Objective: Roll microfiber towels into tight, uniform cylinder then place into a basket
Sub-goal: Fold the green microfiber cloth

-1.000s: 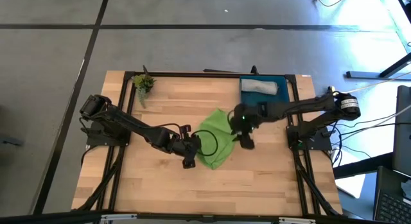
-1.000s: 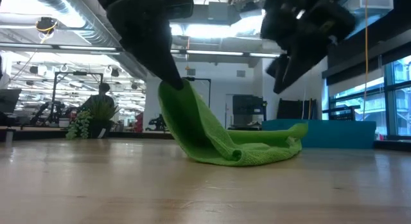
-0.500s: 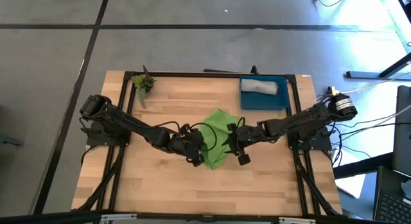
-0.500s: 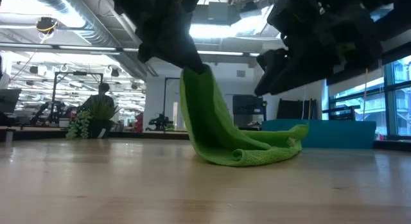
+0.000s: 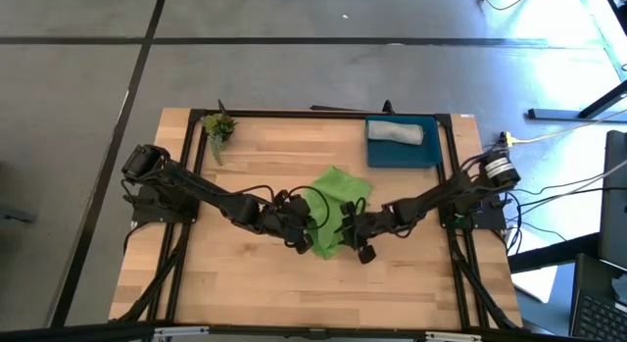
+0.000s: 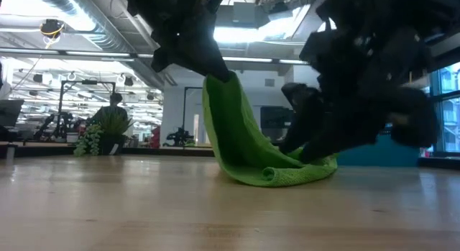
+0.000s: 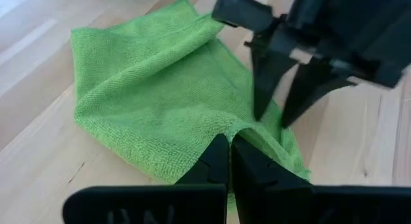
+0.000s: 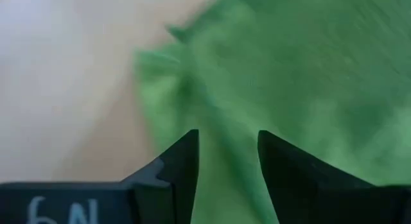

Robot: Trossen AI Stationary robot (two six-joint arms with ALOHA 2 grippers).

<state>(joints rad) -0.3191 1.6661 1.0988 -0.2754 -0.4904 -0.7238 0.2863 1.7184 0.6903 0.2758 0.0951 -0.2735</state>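
The lime green microfiber towel [image 5: 335,200] lies crumpled mid-table, its left near part raised in a peak [image 6: 219,89]. My left gripper [image 5: 306,234] is shut on that peak. My right gripper [image 5: 345,230] stands open just right of it, low over the towel's near end, its two fingers [image 7: 260,102] on either side of a raised fold. A rolled grey towel [image 5: 396,132] lies in the dark-blue basket [image 5: 404,155] at the far right. My left gripper pinches a raised fold at the green towel's edge [image 7: 236,129] between its two fingers, slanting down from the table's left. The cloth hangs in a slack curve below the fingers; its lower end [image 6: 277,175] lies doubled over on the table. My right gripper: whether its fingertips touch the cloth cannot be told.
A small potted plant [image 5: 218,126] stands at the far left corner. Bare wood lies along the near edge and on the left half. A person [image 6: 115,111] stands far back in the room.
My right gripper has come down from near the basket toward the table's near left, rolling as it went, and now stands low over the green towel's near end. My left gripper has rolled, carrying the held peak slightly right; the towel's lower end stayed on the table.
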